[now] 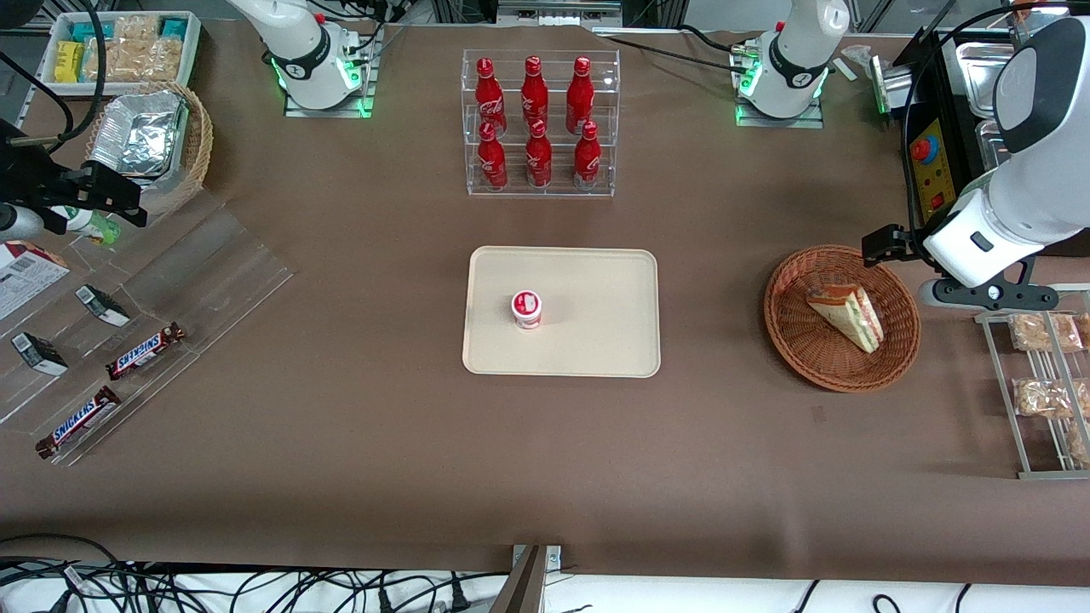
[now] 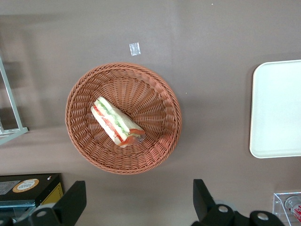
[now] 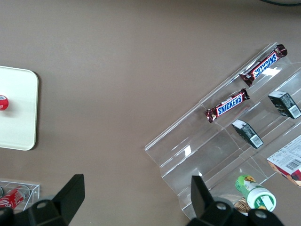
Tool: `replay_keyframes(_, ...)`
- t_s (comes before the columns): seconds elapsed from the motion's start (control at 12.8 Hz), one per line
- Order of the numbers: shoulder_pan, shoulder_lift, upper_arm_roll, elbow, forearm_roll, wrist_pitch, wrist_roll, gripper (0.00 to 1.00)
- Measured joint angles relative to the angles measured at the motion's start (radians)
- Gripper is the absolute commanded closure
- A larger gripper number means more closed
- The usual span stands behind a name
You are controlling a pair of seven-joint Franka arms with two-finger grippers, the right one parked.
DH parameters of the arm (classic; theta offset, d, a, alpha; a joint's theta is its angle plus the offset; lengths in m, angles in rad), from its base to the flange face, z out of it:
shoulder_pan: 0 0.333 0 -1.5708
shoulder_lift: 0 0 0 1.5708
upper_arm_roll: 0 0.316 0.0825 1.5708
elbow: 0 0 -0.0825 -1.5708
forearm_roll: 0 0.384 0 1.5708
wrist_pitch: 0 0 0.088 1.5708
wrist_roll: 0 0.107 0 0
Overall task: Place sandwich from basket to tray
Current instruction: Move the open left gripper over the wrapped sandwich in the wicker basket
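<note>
The gripper [image 2: 136, 205] hangs above the tabletop with its two fingers [image 2: 70, 202] spread wide, and it holds nothing and touches nothing. It stays just outside the rim of the basket [image 1: 796, 340], farther from the front camera than the basket. The sandwich [image 1: 847, 313] lies inside the basket, near its middle, clearly apart from the fingers. The tray [image 1: 596, 340] rests at the middle of the tabletop, well apart from the basket, and carries a small red-lidded cup [image 1: 527, 308]
</note>
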Motion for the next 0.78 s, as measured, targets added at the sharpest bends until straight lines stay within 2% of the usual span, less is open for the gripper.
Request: replay_keyframes(0.78,0.037,0.038,0.012,0.039,0.0,-0.007,-0.002,0.0)
